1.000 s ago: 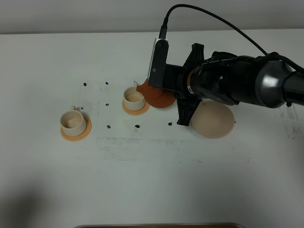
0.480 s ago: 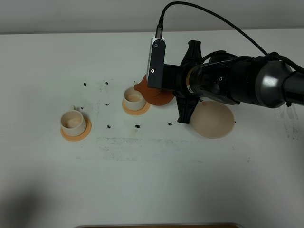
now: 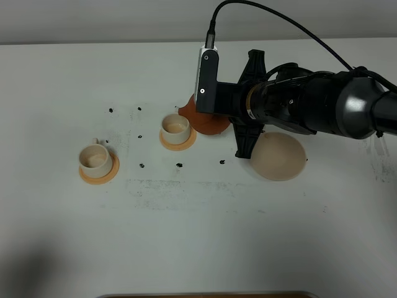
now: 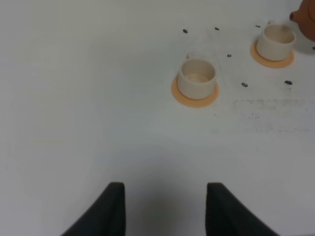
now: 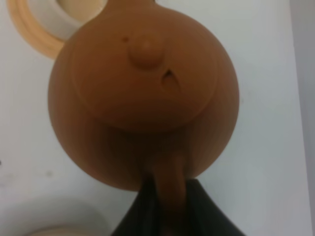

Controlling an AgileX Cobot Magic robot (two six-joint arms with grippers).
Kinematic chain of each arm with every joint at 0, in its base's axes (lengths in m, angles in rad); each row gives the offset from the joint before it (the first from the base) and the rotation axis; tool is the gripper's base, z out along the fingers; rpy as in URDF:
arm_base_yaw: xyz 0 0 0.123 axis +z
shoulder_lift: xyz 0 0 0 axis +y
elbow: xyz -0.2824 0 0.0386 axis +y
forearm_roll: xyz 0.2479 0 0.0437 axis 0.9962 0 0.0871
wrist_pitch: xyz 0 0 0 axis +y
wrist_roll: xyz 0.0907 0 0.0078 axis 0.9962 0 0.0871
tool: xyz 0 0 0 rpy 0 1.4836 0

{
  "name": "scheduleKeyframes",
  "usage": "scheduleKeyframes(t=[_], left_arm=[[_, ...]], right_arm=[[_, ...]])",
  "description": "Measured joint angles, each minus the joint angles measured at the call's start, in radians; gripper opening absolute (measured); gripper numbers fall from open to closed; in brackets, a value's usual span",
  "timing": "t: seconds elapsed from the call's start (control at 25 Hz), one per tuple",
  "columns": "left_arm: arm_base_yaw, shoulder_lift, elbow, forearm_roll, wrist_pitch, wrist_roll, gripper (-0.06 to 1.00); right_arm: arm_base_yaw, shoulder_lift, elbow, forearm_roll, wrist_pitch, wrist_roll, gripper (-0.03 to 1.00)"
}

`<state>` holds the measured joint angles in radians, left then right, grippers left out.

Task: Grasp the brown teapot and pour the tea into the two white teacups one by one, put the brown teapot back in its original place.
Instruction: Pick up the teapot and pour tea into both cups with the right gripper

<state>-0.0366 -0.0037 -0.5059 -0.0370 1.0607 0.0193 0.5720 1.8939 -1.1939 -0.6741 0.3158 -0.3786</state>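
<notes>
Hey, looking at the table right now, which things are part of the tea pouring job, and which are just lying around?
Part of the job:
brown teapot, gripped by the right hand
white teacup by its spout
second white teacup
orange coasters
beige saucer

Just lying about:
black specks on the table
left hand, open, holding nothing

A white table (image 3: 198, 242) fills the view, dotted with black specks (image 3: 179, 165) and a faint grey scuff (image 3: 173, 186) short of the right gripper (image 5: 170, 216). Beyond that gripper, its far edge meets a plain grey wall (image 3: 93, 18). The light is soft and even.
</notes>
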Motion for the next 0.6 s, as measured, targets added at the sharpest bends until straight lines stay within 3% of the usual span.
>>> scheduleKeyframes(t=[0.6], left_arm=[[0.0,0.0,0.0,0.0,0.0,0.0,0.41]], right_arm=[[-0.005,0.037,-0.02,-0.027,-0.007,0.0,0.12]])
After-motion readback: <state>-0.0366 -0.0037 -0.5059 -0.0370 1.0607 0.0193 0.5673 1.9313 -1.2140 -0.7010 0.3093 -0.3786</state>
